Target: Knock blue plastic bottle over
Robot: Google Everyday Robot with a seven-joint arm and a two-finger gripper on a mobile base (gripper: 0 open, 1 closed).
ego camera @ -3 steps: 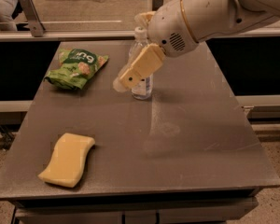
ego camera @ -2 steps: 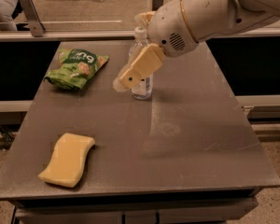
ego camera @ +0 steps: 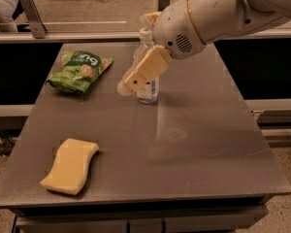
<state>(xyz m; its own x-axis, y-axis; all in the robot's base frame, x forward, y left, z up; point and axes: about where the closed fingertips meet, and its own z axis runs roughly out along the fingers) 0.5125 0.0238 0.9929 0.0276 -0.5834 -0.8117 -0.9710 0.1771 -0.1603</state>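
The blue plastic bottle is a small clear bottle with a white cap. It stands upright at the far middle of the grey table. My gripper reaches in from the upper right on a white arm. It hangs right in front of the bottle and to its left, covering most of the bottle's body. I cannot tell whether it touches the bottle. Only the cap, the neck and the base of the bottle show.
A green snack bag lies at the far left of the table. A yellow sponge lies at the near left. A counter edge and rail run behind the table.
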